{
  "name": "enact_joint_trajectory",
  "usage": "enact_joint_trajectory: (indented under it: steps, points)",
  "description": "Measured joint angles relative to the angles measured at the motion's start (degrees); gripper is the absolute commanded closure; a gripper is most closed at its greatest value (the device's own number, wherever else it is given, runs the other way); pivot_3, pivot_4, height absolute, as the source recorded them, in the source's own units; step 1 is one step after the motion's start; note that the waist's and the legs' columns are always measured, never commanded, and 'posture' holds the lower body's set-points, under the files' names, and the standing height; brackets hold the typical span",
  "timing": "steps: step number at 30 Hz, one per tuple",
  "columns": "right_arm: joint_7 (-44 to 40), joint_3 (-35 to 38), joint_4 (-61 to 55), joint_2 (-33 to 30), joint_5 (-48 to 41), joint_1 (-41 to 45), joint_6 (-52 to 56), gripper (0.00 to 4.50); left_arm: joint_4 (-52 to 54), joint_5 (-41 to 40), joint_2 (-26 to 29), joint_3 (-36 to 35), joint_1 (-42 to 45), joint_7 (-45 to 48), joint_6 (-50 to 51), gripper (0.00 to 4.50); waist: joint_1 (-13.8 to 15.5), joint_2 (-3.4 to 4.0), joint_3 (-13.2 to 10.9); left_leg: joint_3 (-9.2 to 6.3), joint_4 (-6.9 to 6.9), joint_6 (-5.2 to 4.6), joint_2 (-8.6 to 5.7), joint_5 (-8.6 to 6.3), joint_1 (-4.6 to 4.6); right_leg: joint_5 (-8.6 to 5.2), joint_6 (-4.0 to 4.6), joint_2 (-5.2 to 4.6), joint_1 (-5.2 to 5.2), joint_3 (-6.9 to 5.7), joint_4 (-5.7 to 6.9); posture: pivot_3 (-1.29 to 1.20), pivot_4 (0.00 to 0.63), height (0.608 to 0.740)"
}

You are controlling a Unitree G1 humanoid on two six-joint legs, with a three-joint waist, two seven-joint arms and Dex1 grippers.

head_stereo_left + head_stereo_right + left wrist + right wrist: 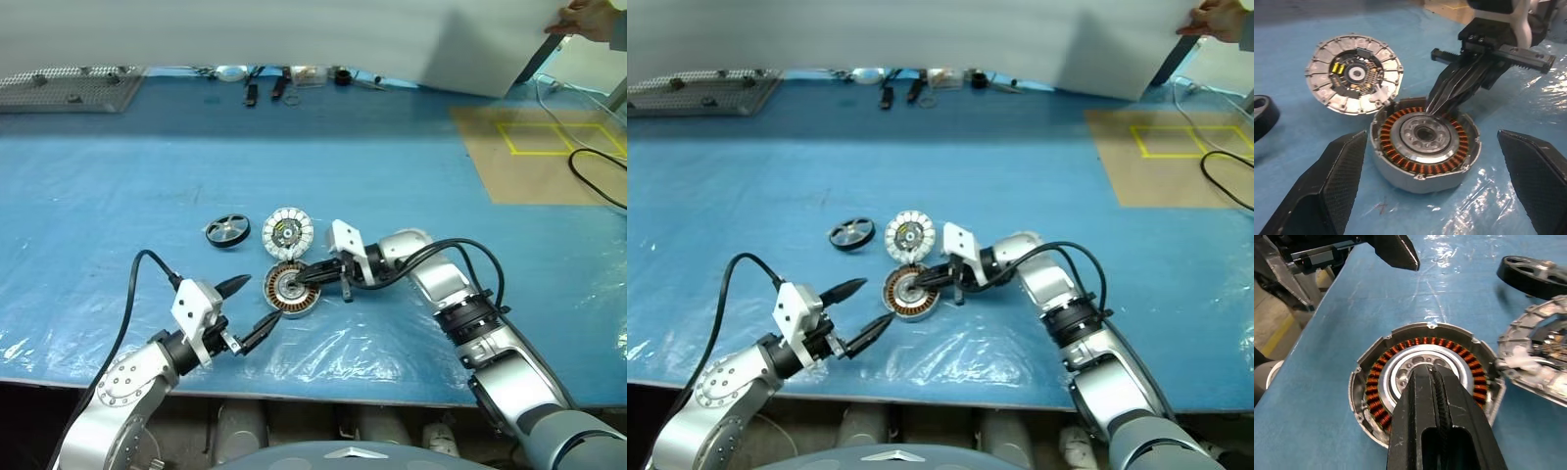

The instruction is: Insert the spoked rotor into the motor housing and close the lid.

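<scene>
Pressing closed right gripper [312, 277] into motor housing [290, 291] hub, left gripper [253, 307] wide open

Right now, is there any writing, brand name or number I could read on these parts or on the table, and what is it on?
None can be read.
The lid: small yellow and white parts around its dark centre, no legible letters.
The motor housing: no markings visible.
The spoked rotor: no label visible.
Brown floor patch: yellow taped squares, no words.

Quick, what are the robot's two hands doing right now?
Left gripper: open, holding nothing.
Right gripper: shut, empty, tips over the motor housing hub.
</scene>
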State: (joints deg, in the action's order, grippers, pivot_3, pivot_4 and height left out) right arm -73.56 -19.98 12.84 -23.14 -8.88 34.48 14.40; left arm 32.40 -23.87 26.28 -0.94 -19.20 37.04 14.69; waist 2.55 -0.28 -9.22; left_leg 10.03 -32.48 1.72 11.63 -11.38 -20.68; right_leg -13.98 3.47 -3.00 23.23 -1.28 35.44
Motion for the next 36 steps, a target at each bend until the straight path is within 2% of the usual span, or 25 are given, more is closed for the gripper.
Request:
enact_joint_trajectory:
  steps: [4,10,15,25,36]
  points:
    - [0.2,3.5,-2.5,-3.6,-1.0,-0.2,1.8,4.47,-3.2,0.0,0.1,-1.1,-0.8,1.7,-2.3,0.0,0.0,0.0,0.0,0.0,0.02,-0.03,0.04,-0.02,0.04,0.0,0.0,0.03,-0.01,0.0,0.01,0.0,0.15,0.74]
    - [5.5,7.4,-8.5,-4.5,-2.7,-5.9,5.9,4.47,-6.5,0.0,0.1,-1.3,2.3,3.7,-4.5,0.0,0.0,-0.01,0.0,-0.01,0.01,-0.01,0.03,-0.01,0.05,0.0,0.0,0.04,-0.01,0.01,0.01,0.0,0.15,0.74]
    - [8.3,8.1,-14.0,-4.6,-4.6,-7.9,10.2,4.47,-7.5,0.0,0.6,-1.3,3.1,5.3,-4.9,0.0,-0.2,0.0,0.0,-0.03,0.03,-0.02,0.04,-0.01,0.11,0.0,-0.01,0.05,-0.01,0.01,0.04,0.0,0.15,0.74]
    - [7.4,8.0,-18.3,-8.3,-7.2,-11.3,13.8,4.47,-7.1,-0.2,2.7,-1.3,-1.7,8.7,-5.5,0.0,0.0,0.0,0.0,-0.03,0.03,-0.04,0.03,-0.02,0.16,0.0,-0.02,0.04,-0.07,0.02,0.02,0.0,0.15,0.74]
    - [13.7,11.9,-19.8,-9.5,-8.1,-17.6,15.5,4.47,-8.5,-0.1,1.3,-1.2,3.0,7.7,-5.6,0.0,0.1,0.0,0.0,-0.03,0.05,-0.01,0.01,-0.01,0.24,0.0,-0.02,0.04,-0.15,0.03,0.01,0.0,0.15,0.74]
